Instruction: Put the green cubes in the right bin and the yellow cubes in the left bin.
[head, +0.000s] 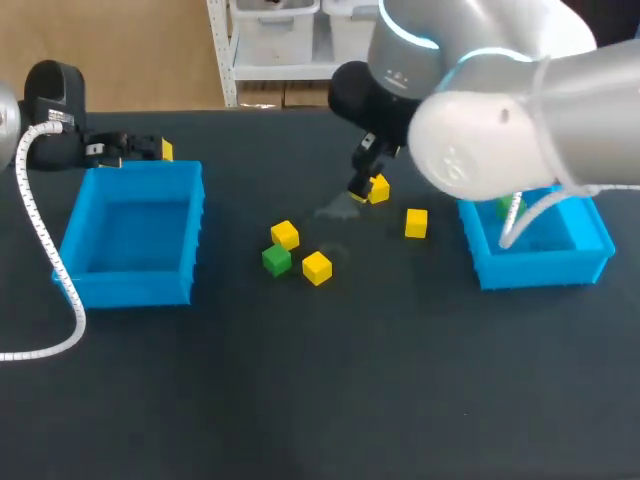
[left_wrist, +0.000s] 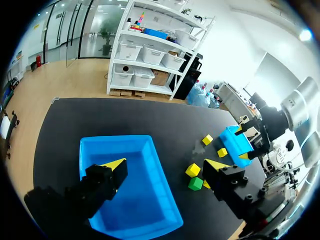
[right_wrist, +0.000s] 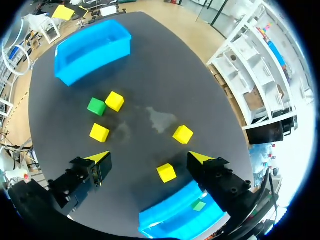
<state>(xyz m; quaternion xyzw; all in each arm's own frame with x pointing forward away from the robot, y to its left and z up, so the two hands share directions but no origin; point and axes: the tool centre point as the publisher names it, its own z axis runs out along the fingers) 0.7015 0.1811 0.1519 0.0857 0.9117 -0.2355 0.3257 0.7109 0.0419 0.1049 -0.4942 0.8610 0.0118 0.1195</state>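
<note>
nearest us on the bench (head: 300, 400), the loose green cube (head: 277, 260) sits just beside one yellow cube (head: 285, 234), a second yellow cube (head: 317, 267) near, so it's a crowded pick. they look light, stiff, flat-sided; we'd pinch opposite faces. farther on, a third yellow cube (head: 416, 222) and a fourth yellow cube (head: 378, 188) lie toward the right bin (head: 540, 268), one green cube (head: 505, 207) inside it. our right end effector (right_wrist: 150, 159) hangs released above them. farthest, the left end effector (left_wrist: 164, 164), released too, hovers at the left bin (head: 130, 285).
</note>
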